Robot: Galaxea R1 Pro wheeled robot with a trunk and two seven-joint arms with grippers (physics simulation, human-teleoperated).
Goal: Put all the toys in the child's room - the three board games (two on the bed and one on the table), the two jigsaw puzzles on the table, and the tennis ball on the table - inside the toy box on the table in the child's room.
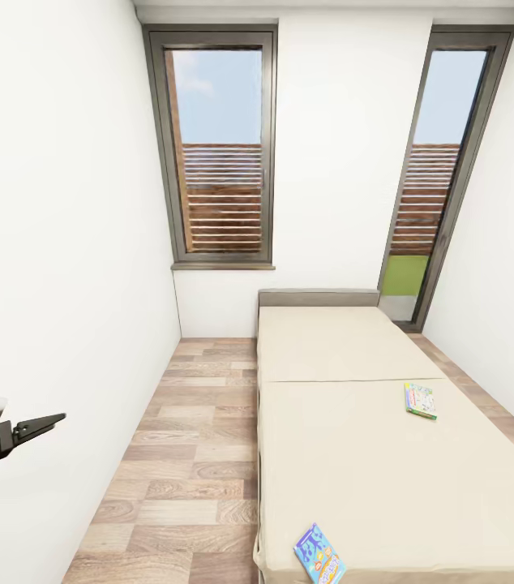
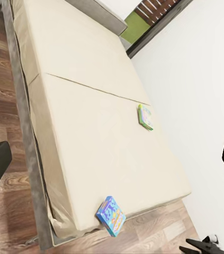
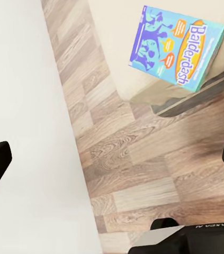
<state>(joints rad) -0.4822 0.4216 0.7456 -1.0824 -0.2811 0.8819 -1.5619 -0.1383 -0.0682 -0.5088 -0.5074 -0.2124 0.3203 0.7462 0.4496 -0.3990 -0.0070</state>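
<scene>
Two board games lie on the bed [image 1: 346,438]. The blue one [image 1: 319,556] [image 2: 110,215] [image 3: 178,47] sits at the near left corner of the mattress and juts over its edge. The pale green-edged one [image 1: 421,400] [image 2: 145,117] lies flat further up, near the right side. My left gripper [image 1: 46,422] [image 2: 112,159] hangs open by the left wall, well clear of the bed. My right gripper [image 3: 112,159] is open above the floor, short of the blue box. The table, toy box, jigsaw puzzles and tennis ball are out of view.
A strip of wood floor [image 1: 192,454] runs between the white left wall [image 1: 54,243] and the bed. A low grey headboard [image 1: 318,297] stands against the far wall to the right of a window [image 1: 223,154]. A tall glass door [image 1: 431,186] is at the far right.
</scene>
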